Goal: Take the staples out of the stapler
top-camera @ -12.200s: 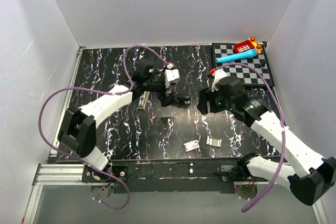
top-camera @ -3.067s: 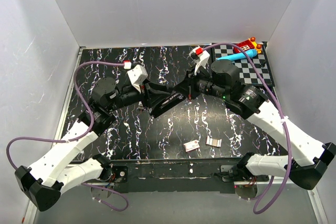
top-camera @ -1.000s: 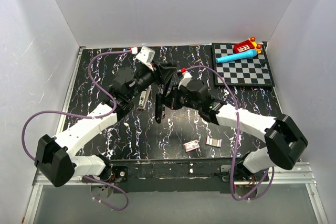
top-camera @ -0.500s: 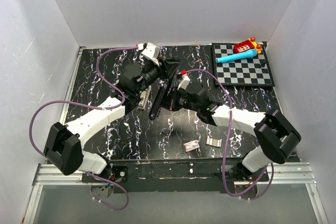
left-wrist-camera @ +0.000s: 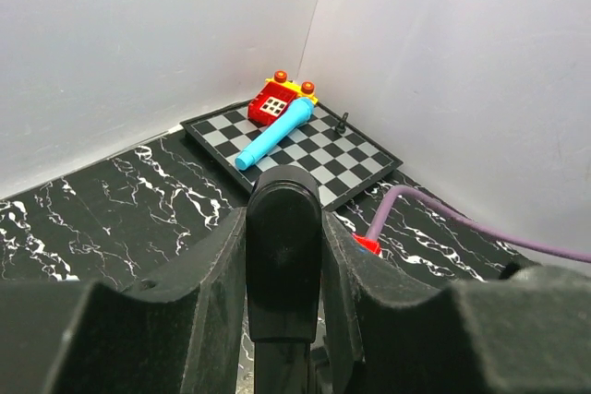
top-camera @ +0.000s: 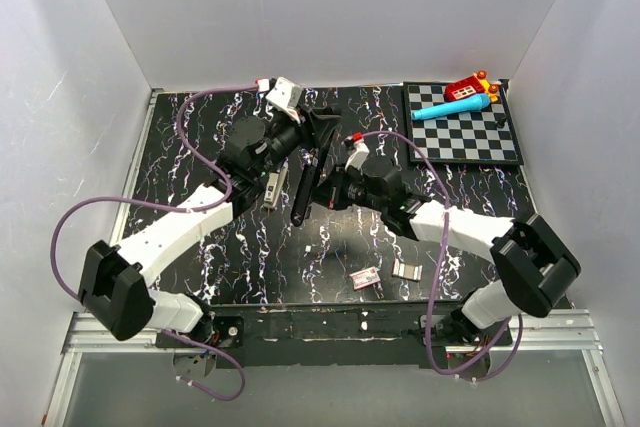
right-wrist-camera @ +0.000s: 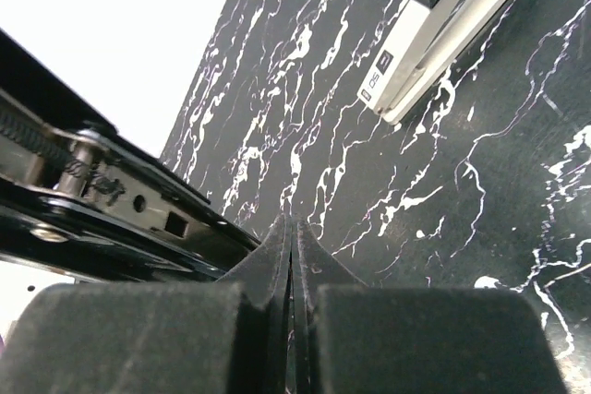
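Note:
The grey-silver stapler (top-camera: 275, 187) lies flat on the black marbled table, left of both grippers, and nothing touches it. It also shows at the top right of the right wrist view as a pale stapler (right-wrist-camera: 434, 34). My left gripper (top-camera: 318, 135) is shut on the rounded end of a slim black elongated object (top-camera: 303, 192) that slants down toward the table. In the left wrist view this black object (left-wrist-camera: 283, 256) fills the gap between the fingers (left-wrist-camera: 212, 269). My right gripper (top-camera: 318, 195) is shut, its tips (right-wrist-camera: 293, 228) right beside the black object's spring and metal rail (right-wrist-camera: 111, 200).
A chessboard (top-camera: 462, 137) at the back right carries a blue toy (top-camera: 452, 105) and a red toy (top-camera: 465, 87). A strip of staples (top-camera: 406, 269) and a small card (top-camera: 363, 277) lie near the front edge. White walls enclose the table.
The black object's lower end swung slightly left and then back. The right arm stretched a little toward it. Both grippers have closed and the stapler has not moved.

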{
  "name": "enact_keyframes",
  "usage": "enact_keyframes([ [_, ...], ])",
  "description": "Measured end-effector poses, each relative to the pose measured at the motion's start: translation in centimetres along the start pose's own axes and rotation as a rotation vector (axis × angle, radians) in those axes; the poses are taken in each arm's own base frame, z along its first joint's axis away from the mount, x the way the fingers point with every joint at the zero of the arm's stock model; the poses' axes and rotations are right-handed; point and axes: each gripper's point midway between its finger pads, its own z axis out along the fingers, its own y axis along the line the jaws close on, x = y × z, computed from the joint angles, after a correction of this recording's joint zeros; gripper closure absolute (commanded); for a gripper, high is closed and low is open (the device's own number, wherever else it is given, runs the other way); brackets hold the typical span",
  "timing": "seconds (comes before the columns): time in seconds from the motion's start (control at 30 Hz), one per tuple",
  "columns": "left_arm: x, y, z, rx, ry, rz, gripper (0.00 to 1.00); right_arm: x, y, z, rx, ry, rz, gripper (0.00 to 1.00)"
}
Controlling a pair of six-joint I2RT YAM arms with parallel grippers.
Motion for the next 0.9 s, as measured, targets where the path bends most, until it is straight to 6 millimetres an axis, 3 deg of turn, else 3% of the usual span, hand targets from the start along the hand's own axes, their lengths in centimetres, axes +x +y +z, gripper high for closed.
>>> enact_keyframes([
  [0.2, -3.5, -1.4, -2.4, 0.026, -0.046, 0.006, 1.0, -2.4, 0.7, -1.9, 0.001, -0.062, -0.043, 0.99],
  [0.5, -8.9, -3.4, -6.7, 0.058, -0.142, 0.021, 1.0, -3.1, 0.6, -4.2, 0.072, -0.073, -0.126, 0.99],
  [0.63, -10.4, -3.9, -8.4, 0.06, -0.171, 0.033, 1.0, -4.2, 0.8, -6.3, 0.129, -0.095, -0.189, 0.99],
  [0.77, -11.6, -4.0, -9.7, 0.05, -0.192, 0.053, 1.0, -5.5, 2.4, -9.2, 0.137, -0.13, -0.238, 0.99],
  [0.9, -12.0, -4.0, -10.3, 0.041, -0.194, 0.067, 1.0, -4.9, 3.6, -11.0, 0.112, -0.115, -0.247, 0.99],
])
